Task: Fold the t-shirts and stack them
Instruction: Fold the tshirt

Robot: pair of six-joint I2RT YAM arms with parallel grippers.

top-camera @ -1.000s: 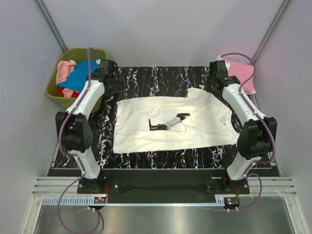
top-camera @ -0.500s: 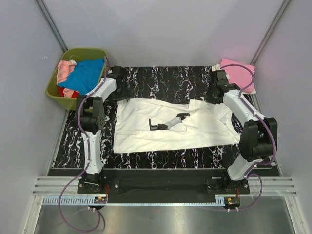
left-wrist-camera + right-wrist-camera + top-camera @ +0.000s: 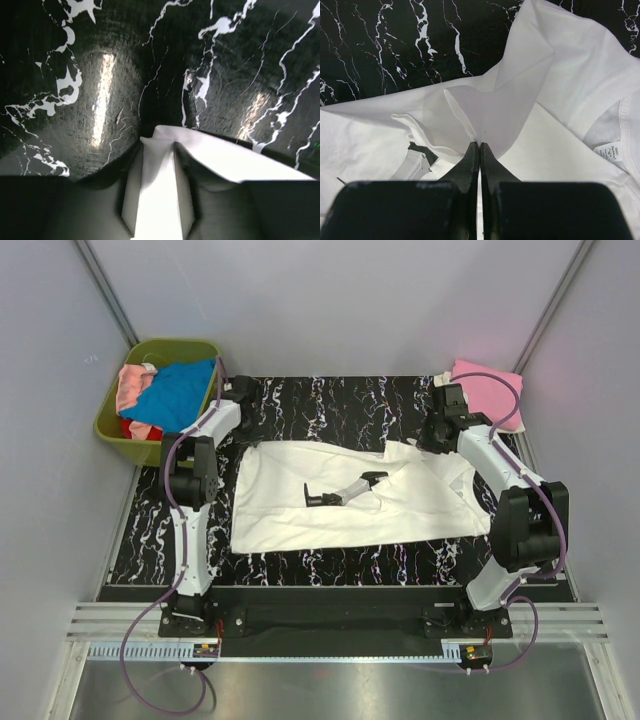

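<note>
A white t-shirt (image 3: 300, 515) with a black-and-grey robot-arm print (image 3: 345, 490) lies spread across the black marble table (image 3: 330, 400). My left gripper (image 3: 248, 440) is at the shirt's back-left corner. In the left wrist view that corner of white cloth (image 3: 230, 162) fills the gap between the dark fingers, and the left gripper (image 3: 157, 165) is closing on it. My right gripper (image 3: 425, 443) sits at the back right, shut on a raised fold of the same shirt (image 3: 560, 65), with the cloth pinched at the tips of the right gripper (image 3: 479, 145). The neck label (image 3: 609, 150) shows to the right.
An olive-green basket (image 3: 110, 425) stands off the table's back-left corner and holds blue (image 3: 180, 395), pink and red shirts. A pink folded shirt (image 3: 490, 390) lies at the back-right corner. Grey walls close in on both sides.
My left arm lowered to the shirt's back-left corner and its jaws began closing on the cloth. My right gripper lowered slightly, still pinching the fold.
</note>
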